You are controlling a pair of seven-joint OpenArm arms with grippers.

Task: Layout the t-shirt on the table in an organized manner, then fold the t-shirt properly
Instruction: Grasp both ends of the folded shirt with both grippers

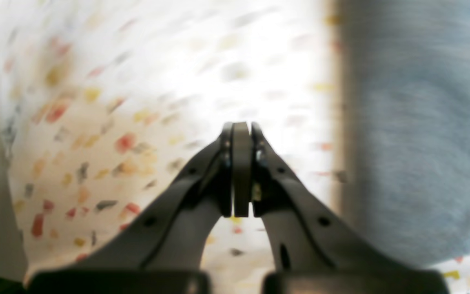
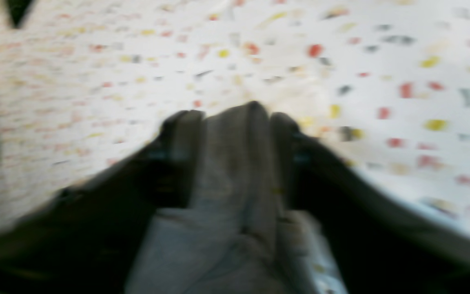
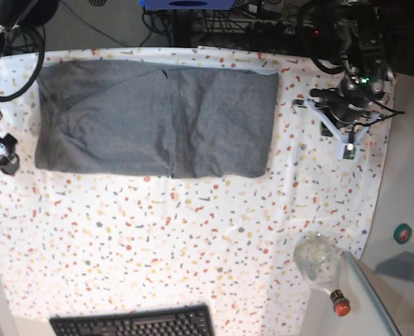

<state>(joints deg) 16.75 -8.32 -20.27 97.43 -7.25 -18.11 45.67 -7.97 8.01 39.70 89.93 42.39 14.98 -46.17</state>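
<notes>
T-shirt (image 3: 154,126) folded into band, upper frame. Left gripper (image 1: 241,171) closed, empty; right gripper (image 2: 235,122) blurred, partly open, empty. Next: crosswise fold.

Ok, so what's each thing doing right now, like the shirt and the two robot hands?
t-shirt: folded into a wide rectangle, lying flat on the table.
left gripper: jaws shut, empty, over the table beside the t-shirt.
right gripper: blurred, partly open, empty; something grey shows between the jaws.
bottle: lying on its side, red cap on.
</notes>
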